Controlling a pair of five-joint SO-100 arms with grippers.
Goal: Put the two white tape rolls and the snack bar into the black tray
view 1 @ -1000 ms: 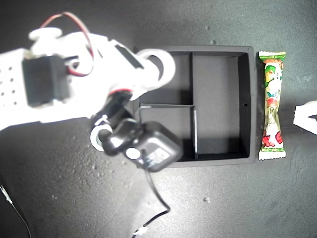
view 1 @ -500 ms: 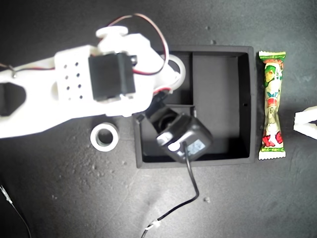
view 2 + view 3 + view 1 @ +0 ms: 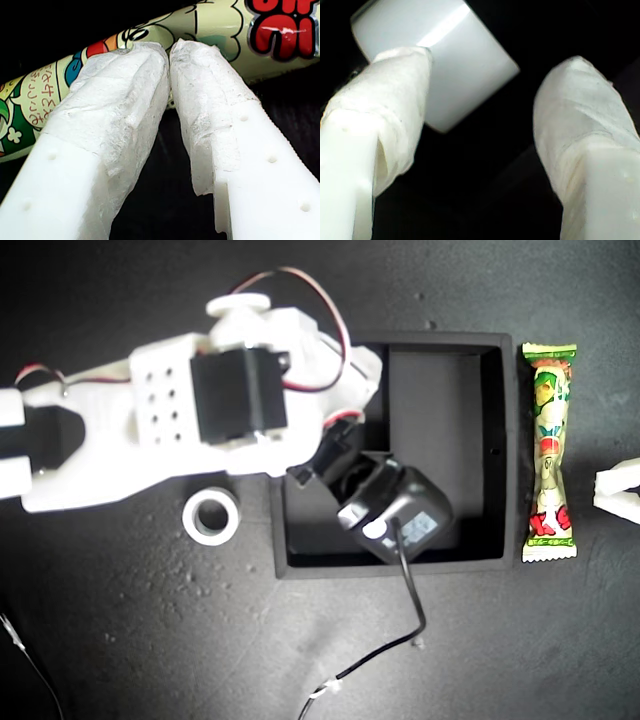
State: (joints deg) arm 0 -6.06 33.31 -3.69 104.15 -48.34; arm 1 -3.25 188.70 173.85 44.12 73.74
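My second gripper (image 3: 485, 100), jaws spread, releases one white tape roll (image 3: 445, 60) over the black tray (image 3: 500, 440); my first gripper (image 3: 170, 55), jaws pressed together, waits by the snack bar (image 3: 549, 450), while the other roll (image 3: 211, 517) lies outside.

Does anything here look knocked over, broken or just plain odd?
Nothing looks damaged or spilled. One white tape roll lies flat outside the black tray, and the snack bar lies straight beside it. The arm hides part of the tray.

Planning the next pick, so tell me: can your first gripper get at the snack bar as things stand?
Probably yes. My first gripper sits shut just short of the snack bar, which lies outside the black tray with nothing between them; it must open first.
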